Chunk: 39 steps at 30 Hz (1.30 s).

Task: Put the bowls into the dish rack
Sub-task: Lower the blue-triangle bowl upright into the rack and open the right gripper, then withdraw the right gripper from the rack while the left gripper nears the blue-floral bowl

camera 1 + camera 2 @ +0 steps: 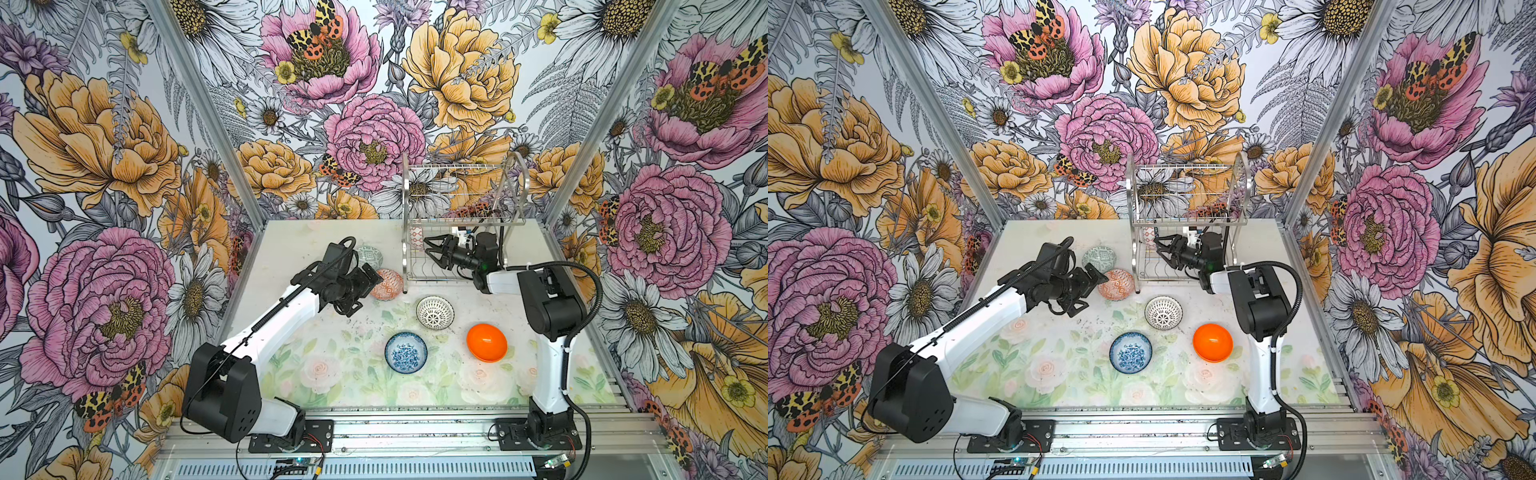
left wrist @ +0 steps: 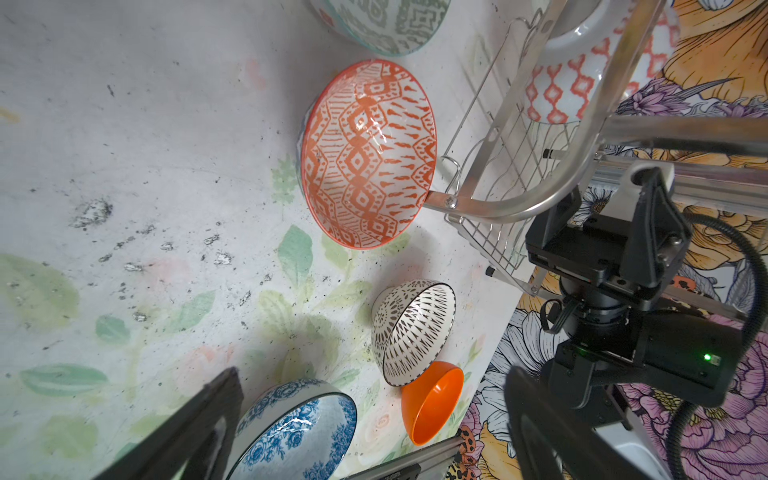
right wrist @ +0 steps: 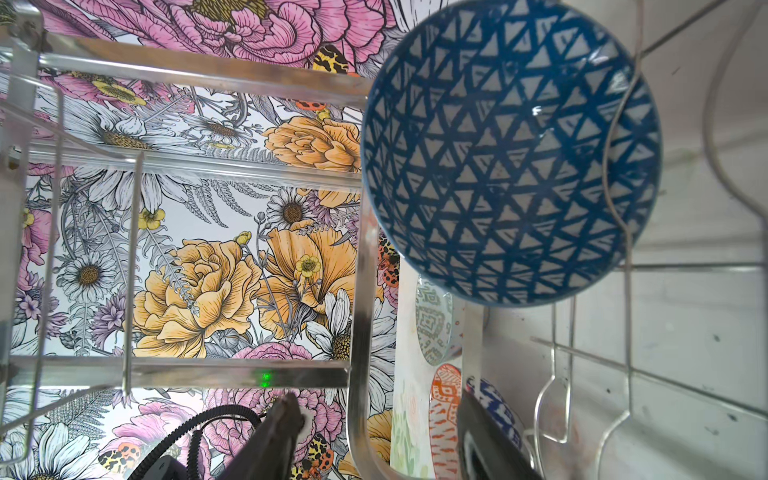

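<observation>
The dish rack (image 1: 524, 174) (image 1: 1246, 178) stands at the back right. A blue triangle-patterned bowl (image 3: 507, 158) stands on edge in its lower wire slots; its orange-diamond outside (image 2: 561, 91) faces left. My right gripper (image 1: 428, 249) (image 3: 382, 449) is inside the lower tier, open, a little back from that bowl and holding nothing. On the table lie a grey-green bowl (image 1: 370, 255), an orange-white bowl (image 1: 388, 284) (image 2: 370, 153), a black-and-white lattice bowl (image 1: 435, 312), a blue floral bowl (image 1: 406, 352) and a plain orange bowl (image 1: 486, 341). My left gripper (image 1: 365, 293) (image 2: 374, 449) hangs open and empty beside the orange-white bowl.
The orange-white bowl touches the rack's front left leg (image 2: 440, 199). The rack's upper tier (image 1: 457, 170) holds nothing. Floral walls close in the table on three sides. The right arm's elbow (image 1: 552, 307) stands over the right edge, near the orange bowl.
</observation>
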Available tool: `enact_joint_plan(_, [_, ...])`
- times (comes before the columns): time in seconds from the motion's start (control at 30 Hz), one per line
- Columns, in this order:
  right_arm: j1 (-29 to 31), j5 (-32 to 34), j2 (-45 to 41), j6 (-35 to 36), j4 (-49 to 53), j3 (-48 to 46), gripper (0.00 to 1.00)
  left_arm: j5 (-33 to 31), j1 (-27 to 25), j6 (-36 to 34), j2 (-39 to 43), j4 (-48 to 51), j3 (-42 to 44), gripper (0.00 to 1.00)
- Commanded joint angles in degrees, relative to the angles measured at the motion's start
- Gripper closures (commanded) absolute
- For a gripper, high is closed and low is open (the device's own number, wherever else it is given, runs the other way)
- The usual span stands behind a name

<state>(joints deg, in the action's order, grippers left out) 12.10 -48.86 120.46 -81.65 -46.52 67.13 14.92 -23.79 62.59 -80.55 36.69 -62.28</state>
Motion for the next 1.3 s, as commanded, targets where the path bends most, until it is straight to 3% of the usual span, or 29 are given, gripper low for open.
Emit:
enact_joint_plan(0.0, [0.64,1.1,-3.89,0.49,-4.19,-1.79,0.34,-1.55,-0.74,-0.56,0.4,0.05,-0.47,0.02])
enact_joint_plan(0.23, [1.52,1.12,-7.17,0.78,-5.15,-6.53,0.3,-1.49,-0.9,-0.7,-0.12,0.05,-0.48,0.01])
enact_joint_plan(0.6, [2.31,1.35,-12.87,1.75,-5.82,-14.24,0.01,-1.47,-1.63,-0.76,-0.92,0.02,-0.49,0.01])
enact_joint_plan(0.97, [3.15,1.2,-19.18,3.53,-4.54,-20.64,0.01,-2.6,-2.36,-0.46,-0.25,-0.1,0.8,0.01])
enact_joint_plan(1.27, [5.61,4.85,-27.28,12.21,6.02,-25.64,0.01,-4.38,-3.28,0.33,2.3,-1.52,3.81,0.01])
